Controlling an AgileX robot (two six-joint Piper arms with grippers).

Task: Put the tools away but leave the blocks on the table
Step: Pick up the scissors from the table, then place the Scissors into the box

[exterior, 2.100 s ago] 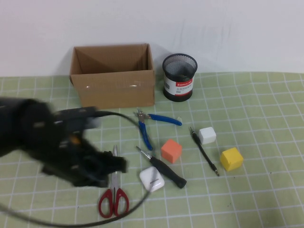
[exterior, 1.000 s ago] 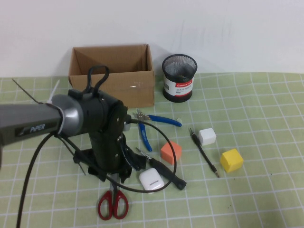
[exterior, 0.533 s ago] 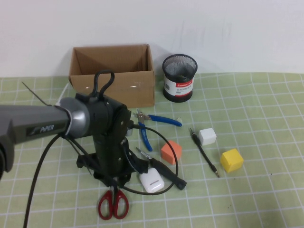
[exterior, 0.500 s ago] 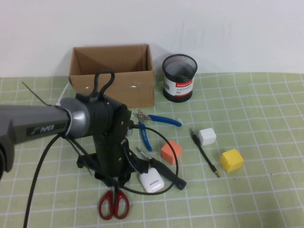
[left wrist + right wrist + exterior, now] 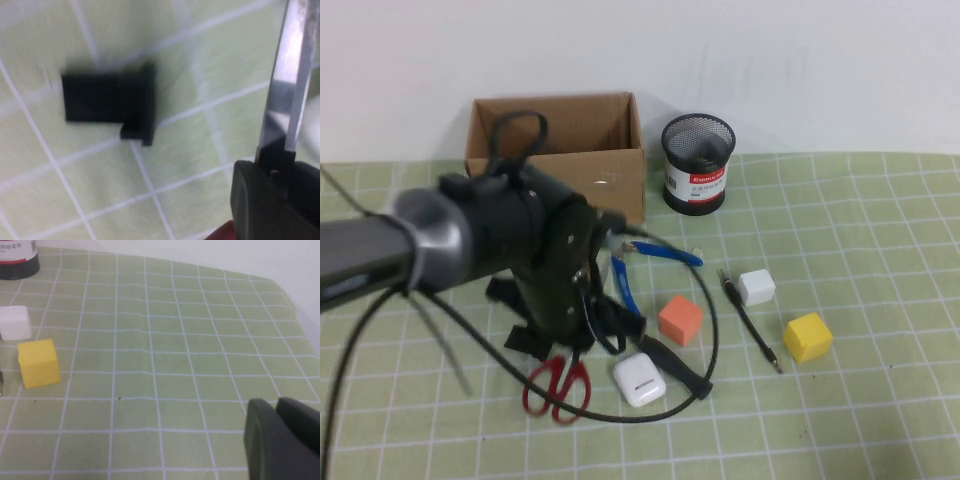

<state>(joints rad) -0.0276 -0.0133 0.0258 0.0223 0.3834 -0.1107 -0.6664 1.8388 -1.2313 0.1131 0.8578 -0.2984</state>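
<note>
My left gripper [image 5: 560, 348] is shut on the red-handled scissors [image 5: 558, 386]. Their steel blade [image 5: 291, 75] runs out past a black finger [image 5: 265, 200], and the red handles hang tilted just over the green grid table [image 5: 880, 220]. Blue-handled pliers [image 5: 665, 254], a thick black screwdriver [image 5: 676, 366] and a thin black screwdriver [image 5: 751, 322] lie on the mat. The orange block [image 5: 680, 319], white block [image 5: 756, 286] and yellow block [image 5: 807, 335] sit to the right. My right gripper [image 5: 280, 437] is shut and empty, off to the right of the yellow block [image 5: 38, 362].
An open cardboard box [image 5: 560, 185] and a black mesh cup [image 5: 698, 163] stand at the back. A white earbud case [image 5: 639, 380] lies beside the thick screwdriver. A small black bracket [image 5: 107, 100] rests on the mat under my left wrist.
My left gripper has closed on the scissors; their handles have risen from the front of the mat and swung left. The left arm has turned leftward. Everything else is still.
</note>
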